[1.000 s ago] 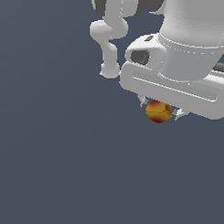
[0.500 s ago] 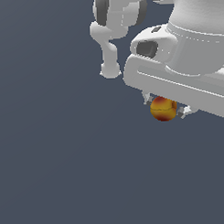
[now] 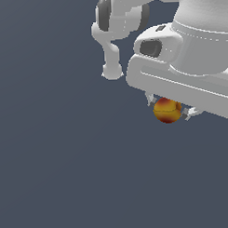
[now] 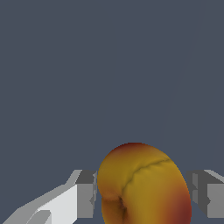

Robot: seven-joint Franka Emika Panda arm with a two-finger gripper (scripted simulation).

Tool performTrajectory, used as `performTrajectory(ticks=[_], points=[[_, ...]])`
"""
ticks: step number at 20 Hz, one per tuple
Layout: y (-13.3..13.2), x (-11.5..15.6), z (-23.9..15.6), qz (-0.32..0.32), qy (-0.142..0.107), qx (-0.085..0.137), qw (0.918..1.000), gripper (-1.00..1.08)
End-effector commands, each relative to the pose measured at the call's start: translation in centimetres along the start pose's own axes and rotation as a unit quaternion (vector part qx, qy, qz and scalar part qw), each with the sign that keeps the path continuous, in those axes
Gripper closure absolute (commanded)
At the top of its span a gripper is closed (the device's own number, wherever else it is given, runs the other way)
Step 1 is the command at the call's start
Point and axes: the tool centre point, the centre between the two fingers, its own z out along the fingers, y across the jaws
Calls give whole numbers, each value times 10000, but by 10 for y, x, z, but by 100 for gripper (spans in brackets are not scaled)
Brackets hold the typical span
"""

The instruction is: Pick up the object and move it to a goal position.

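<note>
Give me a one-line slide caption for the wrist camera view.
Wrist view: the gripper closed on the small yellow-orange, red-patched ball over a plain dark grey background.

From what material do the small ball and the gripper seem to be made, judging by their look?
Ball: looks like a matte fruit skin, apple-like; yellow-orange with red patches and a dimple with a crease in the wrist view. As a render, the material is uncertain.
Gripper: looks like smooth white plastic or painted metal with soft highlights; fingers appear dull grey, possibly rubber or metal.
</note>
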Motion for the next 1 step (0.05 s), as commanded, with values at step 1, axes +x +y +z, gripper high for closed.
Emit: performTrajectory(ticks=[1], points=[[0,0,-1,0,6,5,10000,108]])
